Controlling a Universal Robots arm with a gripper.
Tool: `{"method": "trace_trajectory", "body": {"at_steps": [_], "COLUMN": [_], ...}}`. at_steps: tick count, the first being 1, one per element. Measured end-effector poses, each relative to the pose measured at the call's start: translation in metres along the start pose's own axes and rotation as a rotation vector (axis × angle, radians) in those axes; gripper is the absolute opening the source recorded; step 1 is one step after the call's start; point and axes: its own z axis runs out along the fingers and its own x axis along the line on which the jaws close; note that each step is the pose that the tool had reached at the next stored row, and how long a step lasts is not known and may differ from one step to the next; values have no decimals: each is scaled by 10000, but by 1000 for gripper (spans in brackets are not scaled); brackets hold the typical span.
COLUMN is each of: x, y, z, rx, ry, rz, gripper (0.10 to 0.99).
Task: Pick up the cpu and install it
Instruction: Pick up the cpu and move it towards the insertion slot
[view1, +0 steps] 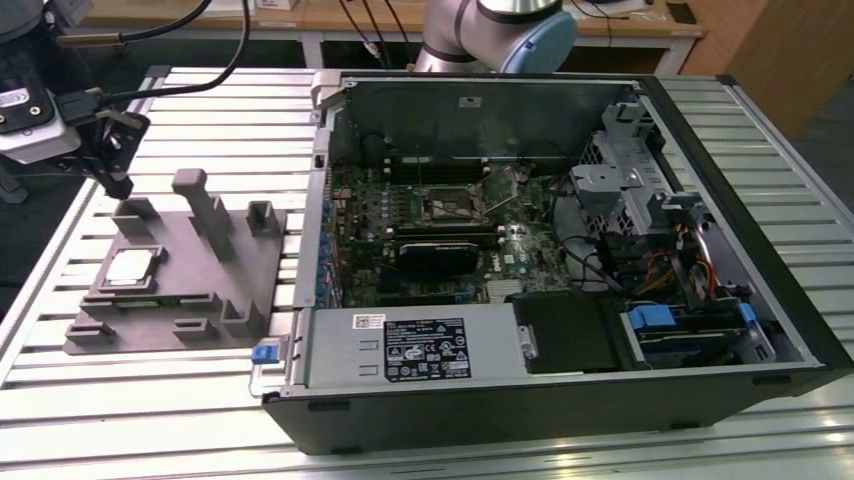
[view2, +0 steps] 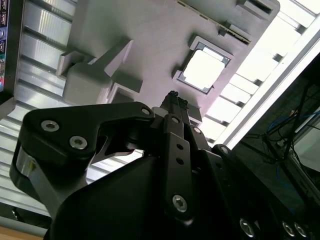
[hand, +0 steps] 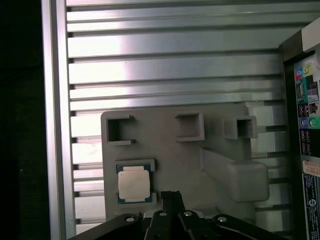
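Note:
The cpu is a small square chip with a shiny silver top. It lies flat in a shallow pocket of the grey plastic fixture at the exterior view's left. My gripper hangs above the fixture's far end, beyond the cpu and clear of it. In both wrist views the cpu sits just off to one side of the fingertips, which are pressed together with nothing between them. The motherboard's square metal-framed socket lies inside the open computer case.
The fixture carries several raised posts and a tall block beside the gripper. It rests on a slatted aluminium table. The case's wall stands right next to the fixture. Inside are a silver-grey power supply, drive cages and cables.

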Motion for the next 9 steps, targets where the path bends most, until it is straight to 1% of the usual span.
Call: {"method": "trace_trajectory", "body": {"at_steps": [9], "x": [25], "y": [-2], "z": [8], "rx": [7], "ry": [0], "rz": [0], "gripper": [106]}}
